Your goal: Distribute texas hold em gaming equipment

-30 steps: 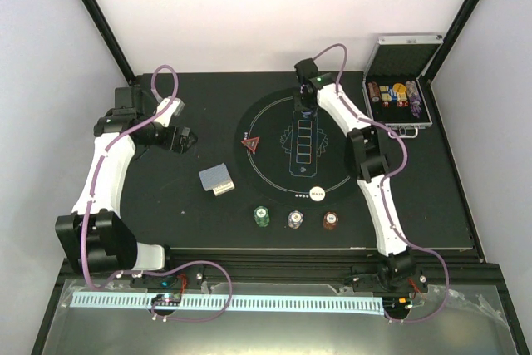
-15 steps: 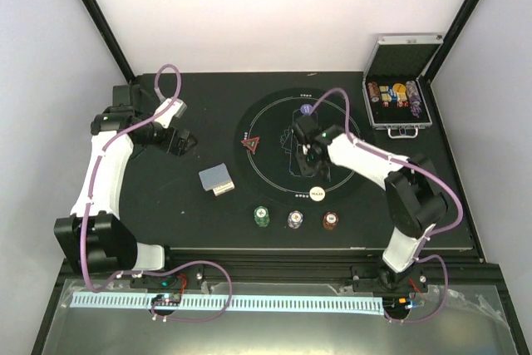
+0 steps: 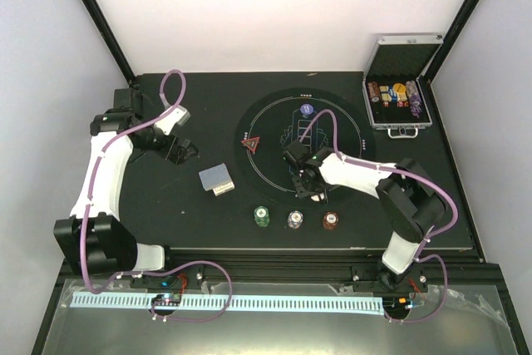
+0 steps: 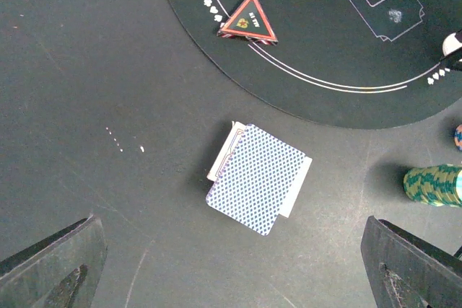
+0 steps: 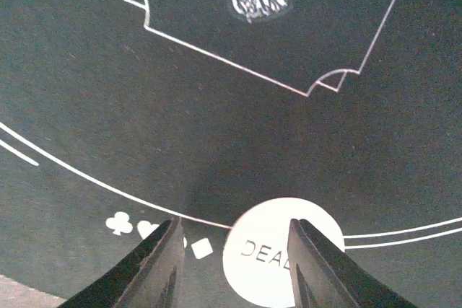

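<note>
While the white round button (image 5: 260, 250) lies flat on the printed rim line at the near edge of the round felt mat (image 3: 258, 172), the right jaws stand partly apart right over it. One finger (image 5: 155, 268) is clear of its edge and the other (image 5: 317, 265) overlaps its side, so nothing is gripped; from the top view the button is partly visible beside that arm's fingers. Just off the mat, three chip stacks sit in a row on the desk (image 3: 208, 222): green (image 3: 263, 217), purple-white (image 3: 294, 219) and red-brown (image 3: 331, 220). A single purple chip (image 3: 307, 110) rests at the mat's far side and the red triangular marker (image 3: 250, 144) at its left edge. Left of the mat lies the small deck of blue-backed cards (image 4: 256, 178), slightly fanned, with the left jaws spread wide above it, holding nothing. An open silver case (image 3: 399, 93) sits at the far right corner
</note>
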`<control>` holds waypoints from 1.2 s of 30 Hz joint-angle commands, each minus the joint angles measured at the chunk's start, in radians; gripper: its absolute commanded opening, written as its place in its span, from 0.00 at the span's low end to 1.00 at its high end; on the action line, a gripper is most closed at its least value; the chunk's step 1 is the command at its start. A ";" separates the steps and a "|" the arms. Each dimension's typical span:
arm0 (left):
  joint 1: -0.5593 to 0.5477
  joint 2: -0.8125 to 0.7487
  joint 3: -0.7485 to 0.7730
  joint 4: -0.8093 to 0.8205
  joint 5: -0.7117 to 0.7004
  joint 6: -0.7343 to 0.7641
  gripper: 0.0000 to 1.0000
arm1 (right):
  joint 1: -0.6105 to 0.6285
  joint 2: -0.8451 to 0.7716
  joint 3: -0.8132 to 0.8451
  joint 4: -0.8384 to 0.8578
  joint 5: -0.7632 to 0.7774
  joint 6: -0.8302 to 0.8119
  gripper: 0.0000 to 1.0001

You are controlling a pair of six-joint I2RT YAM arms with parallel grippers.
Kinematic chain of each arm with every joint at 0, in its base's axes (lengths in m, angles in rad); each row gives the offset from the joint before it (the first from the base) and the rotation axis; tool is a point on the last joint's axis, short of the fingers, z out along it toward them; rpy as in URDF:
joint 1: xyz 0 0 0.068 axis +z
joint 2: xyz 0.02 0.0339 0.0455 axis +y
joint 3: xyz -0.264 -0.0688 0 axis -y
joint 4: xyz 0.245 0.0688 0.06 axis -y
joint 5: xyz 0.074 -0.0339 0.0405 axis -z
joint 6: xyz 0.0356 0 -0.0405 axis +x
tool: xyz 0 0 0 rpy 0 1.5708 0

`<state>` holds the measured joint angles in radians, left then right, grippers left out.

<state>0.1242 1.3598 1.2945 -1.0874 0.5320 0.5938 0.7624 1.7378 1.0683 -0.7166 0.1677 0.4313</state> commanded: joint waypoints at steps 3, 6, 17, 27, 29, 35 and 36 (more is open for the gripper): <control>0.003 -0.041 -0.008 -0.044 0.031 0.099 0.99 | -0.002 -0.024 -0.056 0.003 0.063 0.043 0.37; 0.002 -0.045 -0.027 -0.066 0.043 0.179 0.99 | -0.002 -0.024 -0.081 0.015 0.056 0.051 0.35; -0.029 -0.072 -0.202 -0.034 -0.012 0.360 0.99 | -0.077 -0.005 -0.090 0.003 0.089 0.063 0.30; -0.069 -0.073 -0.255 0.049 -0.060 0.414 0.99 | -0.042 -0.095 -0.061 -0.025 0.069 0.078 0.39; -0.081 -0.073 -0.269 0.062 -0.075 0.435 0.99 | -0.035 -0.086 -0.067 -0.012 0.048 0.084 0.40; -0.123 -0.055 -0.287 0.096 -0.123 0.483 0.99 | -0.059 -0.064 -0.126 0.033 0.023 0.094 0.37; -0.129 -0.048 -0.290 0.101 -0.130 0.488 0.99 | -0.071 -0.061 -0.135 0.040 0.020 0.093 0.37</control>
<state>0.0208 1.3083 1.0077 -1.0267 0.4393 1.0149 0.7197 1.6615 0.9733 -0.7074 0.2096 0.5049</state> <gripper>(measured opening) 0.989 0.374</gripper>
